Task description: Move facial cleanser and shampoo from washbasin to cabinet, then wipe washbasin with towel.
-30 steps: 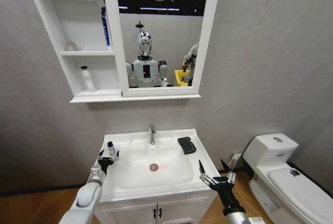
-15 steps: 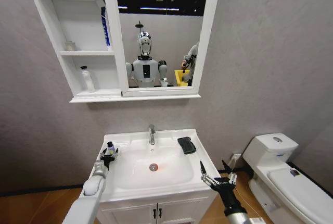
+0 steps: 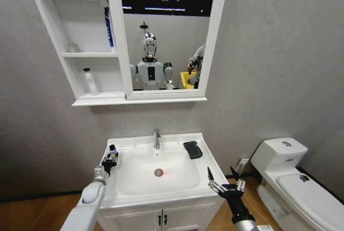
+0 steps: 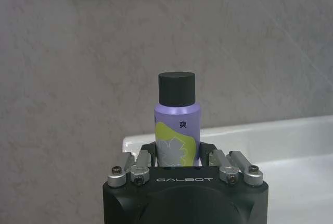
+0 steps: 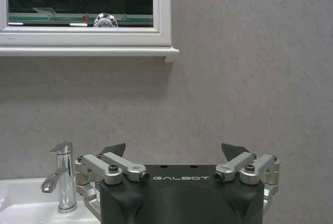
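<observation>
Shampoo bottle pinched by left gripper on washbasin, right gripper spread

The washbasin carried a towel at two o'clock of the drain. A bottle stood at ten o'clock, the tap at twelve.

bottle on washbasin left | towel probably right rim
</observation>
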You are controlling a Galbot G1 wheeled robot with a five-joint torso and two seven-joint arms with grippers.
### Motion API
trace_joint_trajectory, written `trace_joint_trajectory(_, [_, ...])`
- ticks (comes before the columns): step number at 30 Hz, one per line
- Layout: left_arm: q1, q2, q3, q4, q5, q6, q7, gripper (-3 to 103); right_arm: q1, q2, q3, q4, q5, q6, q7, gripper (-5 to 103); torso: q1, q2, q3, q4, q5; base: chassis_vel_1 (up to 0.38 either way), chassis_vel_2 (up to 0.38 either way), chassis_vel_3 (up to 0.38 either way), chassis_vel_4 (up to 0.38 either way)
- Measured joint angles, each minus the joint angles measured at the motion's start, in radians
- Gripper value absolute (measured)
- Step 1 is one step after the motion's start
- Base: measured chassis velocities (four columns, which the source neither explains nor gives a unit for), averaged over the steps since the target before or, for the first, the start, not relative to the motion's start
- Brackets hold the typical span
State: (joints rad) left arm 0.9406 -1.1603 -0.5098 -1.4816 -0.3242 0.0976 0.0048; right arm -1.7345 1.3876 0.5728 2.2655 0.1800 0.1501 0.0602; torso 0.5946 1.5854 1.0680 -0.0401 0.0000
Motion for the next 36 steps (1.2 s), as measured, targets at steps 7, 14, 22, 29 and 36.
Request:
trace_joint_trajectory(7, [0.052, 0.193, -0.024, -0.393, -0.205, 0.243, -0.106, 42, 0.003, -0.001, 0.003, -0.003, -0.001, 0.002, 0.000, 100, 0.000, 0.000, 0.000, 0.0002, -0.0007, 0.000, 0.000, 0.000, 0.000])
trace_joint_trajectory(14, [-0.030, 0.453, -0.093, -0.654, -0.641, 0.571, -0.311, 42, 0.002, 0.000, 0.004, -0.009, -0.006, 0.010, -0.005, 100, 0.000, 0.000, 0.000, 0.0001, 0.0004, 0.000, 0.000, 0.000, 0.000])
trace_joint_trajectory(22, [-0.283, 0.638, -0.074, -0.631, -0.970, 0.653, -0.363, 42, 0.005, 0.001, 0.004, -0.023, -0.004, 0.021, -0.010, 100, 0.000, 0.000, 0.000, -0.0002, -0.0002, 0.000, 0.000, 0.000, 0.000])
trace_joint_trajectory(29, [-0.536, 0.670, 0.071, -0.493, -1.003, 0.650, -0.336, 42, 0.012, 0.003, 0.004, -0.038, -0.002, 0.027, -0.013, 100, 0.000, 0.000, 0.000, 0.0001, -0.0001, 0.000, 0.000, 0.000, 0.000])
trace_joint_trajectory(36, [-0.780, 0.601, 0.293, -0.346, -0.976, 0.645, -0.316, 42, 0.012, 0.010, 0.006, -0.043, -0.008, 0.029, -0.014, 100, 0.000, 0.000, 0.000, -0.0005, -0.0002, 0.000, 0.000, 0.000, 0.000])
